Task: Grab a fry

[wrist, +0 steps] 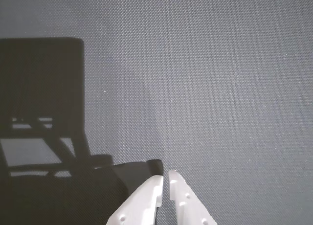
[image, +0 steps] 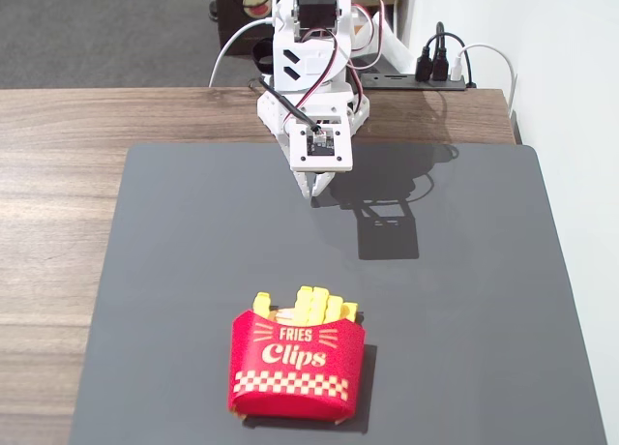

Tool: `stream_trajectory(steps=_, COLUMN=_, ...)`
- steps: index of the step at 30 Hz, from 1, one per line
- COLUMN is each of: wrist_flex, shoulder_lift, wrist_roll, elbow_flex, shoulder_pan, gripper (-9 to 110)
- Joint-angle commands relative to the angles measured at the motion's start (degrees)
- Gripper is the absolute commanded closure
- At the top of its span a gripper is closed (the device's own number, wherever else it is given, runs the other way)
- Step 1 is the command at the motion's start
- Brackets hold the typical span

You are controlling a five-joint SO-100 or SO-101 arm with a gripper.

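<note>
In the fixed view a red "Fries Clips" carton (image: 297,366) stands at the near middle of the dark grey mat (image: 193,271). Several yellow fries (image: 319,305) stick out of its top, bunched together; one fry (image: 261,304) stands a little apart at the left. My white gripper (image: 317,186) hangs near the mat's far edge, well away from the carton, pointing down. In the wrist view its two white fingertips (wrist: 166,183) are nearly together with nothing between them, over bare mat. No fry shows in the wrist view.
The mat lies on a wooden table (image: 58,174). The arm's base (image: 309,68) stands at the far edge with cables and a black power strip (image: 426,77) behind it. A white wall (image: 571,97) runs along the right side. The arm's shadow (image: 387,213) falls on the mat.
</note>
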Motion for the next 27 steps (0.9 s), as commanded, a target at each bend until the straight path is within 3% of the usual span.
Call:
stream_trajectory(steps=1, wrist_flex=0.44, shoulder_lift=0.18, wrist_roll=-0.35, elbow_flex=0.09, shoulder_pan=-1.23, gripper=101)
stream_trajectory(steps=16, wrist_flex=-2.11, shoulder_lift=-4.75, wrist_roll=0.88, elbow_flex=-1.41, shoulder_pan=-0.7, gripper=100)
stream_trajectory(steps=27, wrist_flex=-1.14, shoulder_lift=-24.26, wrist_roll=2.2, elbow_flex=-18.54, shoulder_pan=3.78, gripper=98)
